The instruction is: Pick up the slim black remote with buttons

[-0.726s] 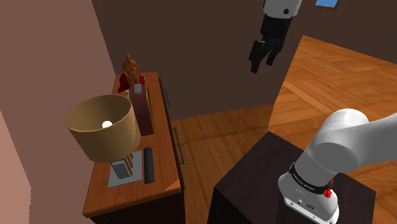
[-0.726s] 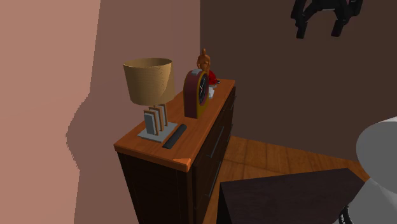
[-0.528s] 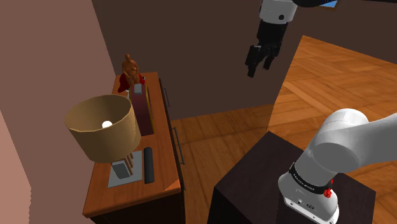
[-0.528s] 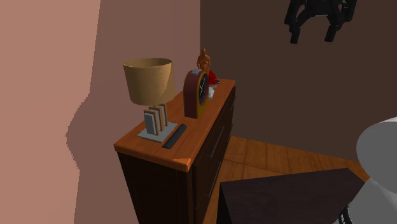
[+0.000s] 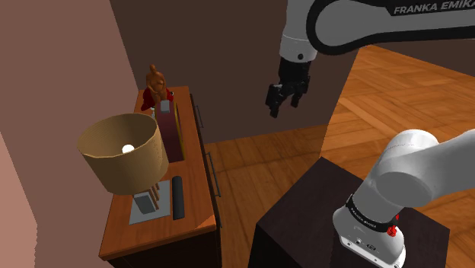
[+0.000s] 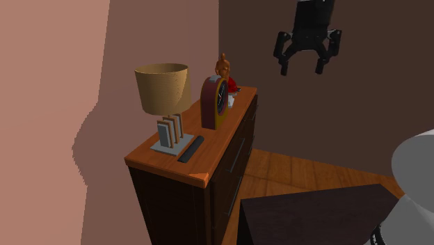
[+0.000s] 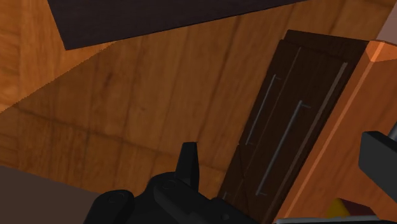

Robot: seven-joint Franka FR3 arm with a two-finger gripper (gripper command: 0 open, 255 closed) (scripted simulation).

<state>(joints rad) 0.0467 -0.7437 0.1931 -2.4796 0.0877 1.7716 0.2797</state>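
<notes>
— Where is the remote?
— The remote point(image 5: 178, 197) lies flat on top of the wooden dresser point(image 5: 122, 237), just beside the lamp's grey base point(image 5: 143, 208), on the side toward the drawer fronts.
— What does it look like?
— A slim, black, narrow bar. Its buttons are too small to make out.
— And its pose?
— It lies lengthwise, parallel to the dresser's front edge, near one end of the top.

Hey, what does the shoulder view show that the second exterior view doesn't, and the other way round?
Shoulder view: the bulb inside the lamp shade, and the lettering on the arm. Second exterior view: the clock's face, and the gripper plainly open. Both: the black remote lying beside the lamp base on the dresser.
</notes>
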